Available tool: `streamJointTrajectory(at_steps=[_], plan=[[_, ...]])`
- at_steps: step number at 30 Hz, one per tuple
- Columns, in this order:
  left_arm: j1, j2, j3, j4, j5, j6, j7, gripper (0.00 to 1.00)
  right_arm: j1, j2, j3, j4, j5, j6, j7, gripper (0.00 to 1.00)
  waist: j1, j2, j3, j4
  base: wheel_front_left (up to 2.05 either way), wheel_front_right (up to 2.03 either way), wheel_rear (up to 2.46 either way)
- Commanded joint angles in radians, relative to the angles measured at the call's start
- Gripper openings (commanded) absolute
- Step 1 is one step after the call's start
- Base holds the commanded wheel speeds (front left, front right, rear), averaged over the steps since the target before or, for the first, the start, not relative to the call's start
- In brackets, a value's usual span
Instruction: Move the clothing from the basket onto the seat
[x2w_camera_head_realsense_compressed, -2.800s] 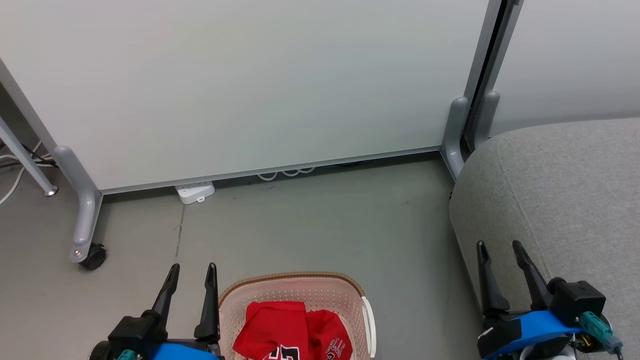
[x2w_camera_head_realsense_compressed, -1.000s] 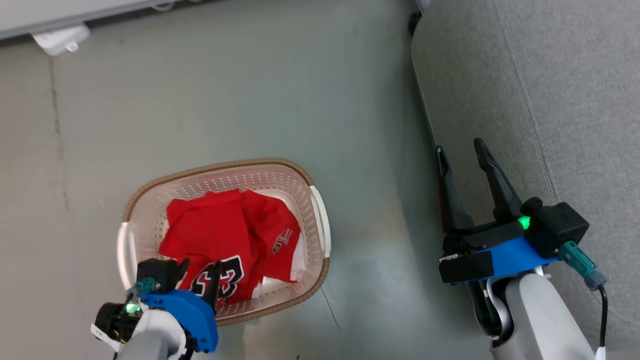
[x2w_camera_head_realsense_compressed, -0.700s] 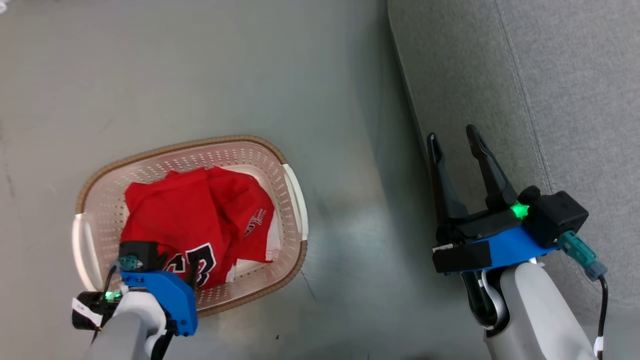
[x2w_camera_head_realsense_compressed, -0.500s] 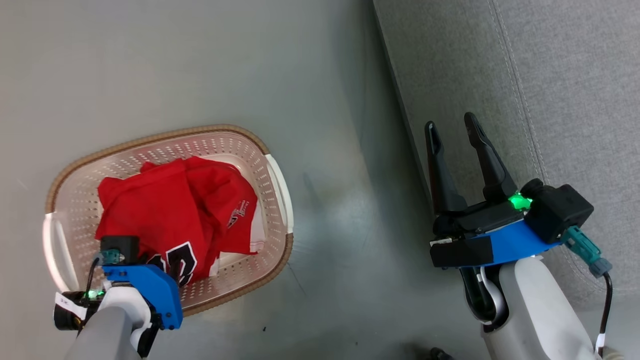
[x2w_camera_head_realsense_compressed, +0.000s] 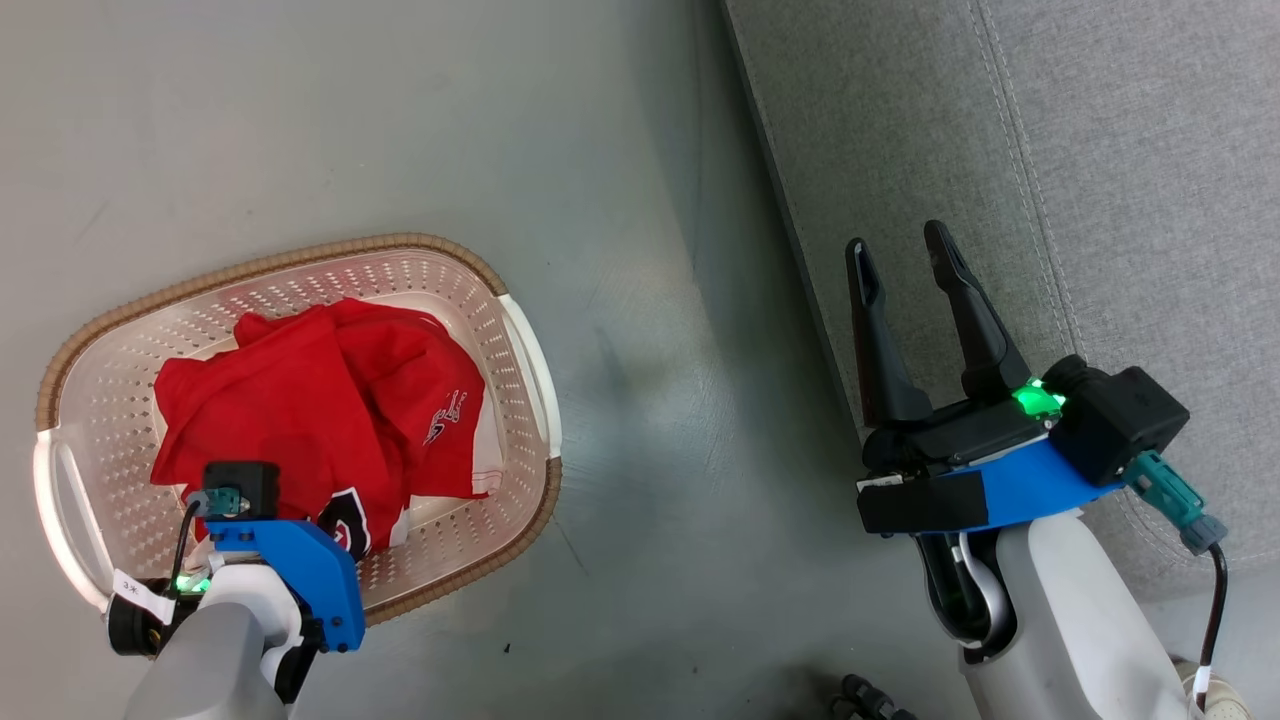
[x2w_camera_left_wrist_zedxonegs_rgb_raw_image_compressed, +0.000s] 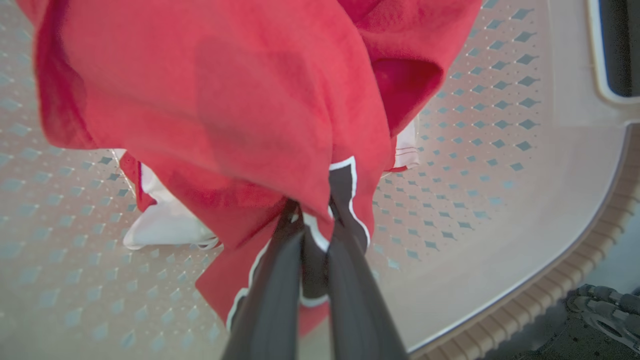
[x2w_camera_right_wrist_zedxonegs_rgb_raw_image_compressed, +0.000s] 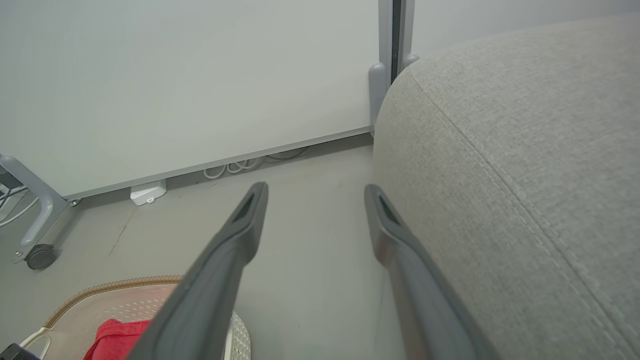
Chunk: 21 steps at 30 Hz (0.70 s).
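Ahead of the right gripper (x2w_camera_right_wrist_zedxonegs_rgb_raw_image_compressed: 315, 190) we see a smooth grey floor (x2w_camera_right_wrist_zedxonegs_rgb_raw_image_compressed: 310, 240) reaching a pale partition panel (x2w_camera_right_wrist_zedxonegs_rgb_raw_image_compressed: 175, 75). Off to the gripper's left, a white power strip (x2w_camera_right_wrist_zedxonegs_rgb_raw_image_compressed: 148, 193) lies at the panel's foot near looped white cables (x2w_camera_right_wrist_zedxonegs_rgb_raw_image_compressed: 235, 167). Farther left, a grey metal leg (x2w_camera_right_wrist_zedxonegs_rgb_raw_image_compressed: 37, 220) ends in a black caster (x2w_camera_right_wrist_zedxonegs_rgb_raw_image_compressed: 40, 256).

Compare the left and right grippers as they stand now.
The left gripper is shut on the red clothing; the right gripper is open and empty. The left gripper reaches down inside the basket; the right gripper hangs by the seat's edge. Both have two dark fingers and a blue mount.
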Motion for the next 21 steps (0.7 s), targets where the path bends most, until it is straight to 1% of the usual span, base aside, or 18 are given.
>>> streamJointTrajectory(at_steps=[1, 9, 13, 17, 21], plan=[[-0.016, 0.003, -0.004, 0.005, -0.001, -0.002, -0.006, 0.00, -0.013, -0.001, 0.003, -0.001, 0.004, -0.001, 0.000, 1.00, 0.0000, 0.0000, -0.001, 0.000, 0.00, 0.00, 0.00], [-0.029, -0.004, -0.017, 0.027, -0.013, -0.007, -0.017, 0.00, -0.017, -0.001, 0.001, 0.005, 0.000, -0.001, 0.000, 1.00, 0.0000, 0.0000, -0.006, 0.007, 0.00, 0.00, 0.00], [-0.025, -0.018, -0.031, 0.037, -0.012, -0.010, -0.029, 0.00, -0.002, -0.001, -0.013, 0.017, -0.015, -0.001, 0.000, 1.00, 0.0000, 0.0000, -0.031, 0.027, 0.00, 0.00, 0.00], [-0.018, -0.033, -0.059, 0.050, -0.003, -0.011, -0.035, 0.00, 0.001, -0.001, -0.018, 0.041, -0.037, -0.001, 0.000, 1.00, 0.0000, 0.0000, -0.082, 0.050, 0.00, 0.00, 0.00], [0.001, -0.057, -0.085, 0.059, -0.011, -0.015, -0.047, 0.00, 0.014, -0.002, -0.024, 0.071, -0.060, -0.001, 0.000, 1.00, 0.0000, 0.0000, -0.162, 0.078, 0.00, 0.00, 0.00]])
